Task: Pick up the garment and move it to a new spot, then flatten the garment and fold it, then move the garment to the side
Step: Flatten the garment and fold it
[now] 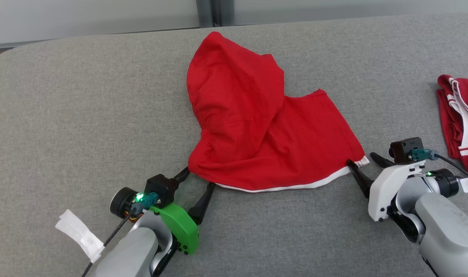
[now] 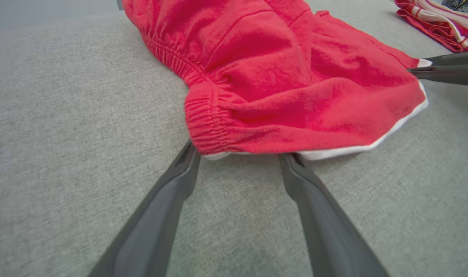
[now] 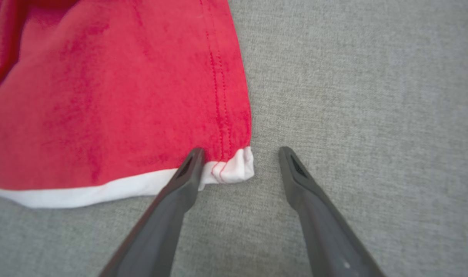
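At the claws, head view: red garment (image 1: 257, 127), white-hemmed, rumpled on grey surface (image 1: 64, 115). The left gripper (image 1: 199, 177) is at one hem corner and the right gripper (image 1: 361, 158) at the other, both spread wide, holding nothing. Outboard of the right gripper: second garment (image 1: 459, 119).
Left wrist view: gathered waistband (image 2: 203, 127) at the fingertips, ungripped.
Right wrist view: white hem corner (image 3: 238, 167) between the spread fingers.

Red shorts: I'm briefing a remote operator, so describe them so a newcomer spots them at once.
On the grey cloth surface, look to the middle. The red shorts lie spread there, rumpled, elastic waistband on the left. Unlike the striped red garment folded at the right edge, they are plain red with a single white hem band.
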You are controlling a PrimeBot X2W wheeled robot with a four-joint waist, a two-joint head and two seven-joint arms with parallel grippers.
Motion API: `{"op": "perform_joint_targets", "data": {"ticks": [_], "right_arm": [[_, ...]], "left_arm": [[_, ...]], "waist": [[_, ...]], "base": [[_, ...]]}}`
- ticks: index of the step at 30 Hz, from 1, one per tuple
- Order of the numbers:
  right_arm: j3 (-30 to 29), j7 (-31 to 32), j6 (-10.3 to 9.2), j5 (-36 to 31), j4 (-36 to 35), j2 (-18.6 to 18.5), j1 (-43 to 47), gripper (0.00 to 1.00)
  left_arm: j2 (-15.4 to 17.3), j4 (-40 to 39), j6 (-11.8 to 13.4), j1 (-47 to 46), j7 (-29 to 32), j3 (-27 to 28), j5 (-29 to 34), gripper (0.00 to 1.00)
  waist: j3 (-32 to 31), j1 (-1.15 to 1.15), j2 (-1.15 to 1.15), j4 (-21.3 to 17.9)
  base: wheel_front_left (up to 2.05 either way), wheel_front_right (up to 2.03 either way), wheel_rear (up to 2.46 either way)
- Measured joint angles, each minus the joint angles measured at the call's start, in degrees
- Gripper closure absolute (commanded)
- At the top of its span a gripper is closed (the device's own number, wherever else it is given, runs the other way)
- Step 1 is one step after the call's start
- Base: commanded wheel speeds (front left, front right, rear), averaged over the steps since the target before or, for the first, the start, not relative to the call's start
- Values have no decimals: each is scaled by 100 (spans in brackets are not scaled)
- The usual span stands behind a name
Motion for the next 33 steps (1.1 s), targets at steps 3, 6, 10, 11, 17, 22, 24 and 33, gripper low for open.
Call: {"op": "perform_joint_targets", "data": {"ticks": [3, 6, 10, 11, 17, 22, 24, 33], "right_arm": [[99, -3, -1, 68, 34, -11, -35, 0], [349, -4, -16, 204, -5, -18, -77, 100], [494, -77, -4, 403, 1, -9, -108, 100], [494, -79, -4, 522, -4, -2, -106, 100], [205, -122, -5, 1306, -615, -277, -65, 100], [-323, 45, -5, 1962, -1489, -721, 135, 100], [-560, 197, -5, 2117, -1836, -917, 212, 100], [-1868, 1274, -5, 2334, -3206, -1358, 111, 100]], "left_arm": [[47, -62, 0, -112, 0, -248, -176, 0], [70, -77, 0, -193, 0, -513, -419, 100], [162, -158, 0, -253, -1, -667, -615, 100], [190, -207, 0, -256, 0, -700, -661, 100], [571, -814, 0, -216, 0, -927, -983, 100], [1059, -1630, -1, -58, 226, -1059, -1575, 100], [1280, -2095, -1, -7, 450, -1051, -1822, 100], [2130, -4464, 243, -439, 1738, -398, -3040, 100]], "waist": [[-12, 0, 0, -6], [-49, 0, 0, -21], [-119, 0, 0, -57], [-150, 0, 0, -65], [-401, 0, 0, -121], [-702, 0, 0, -182], [-825, 0, 0, -208], [-946, 0, 0, -358]], "base": [[0, 0, 0], [0, 0, 0], [0, 0, 0], [0, 0, 0], [0, 0, 0], [0, 0, 0], [0, 0, 0], [0, 0, 0]]}}
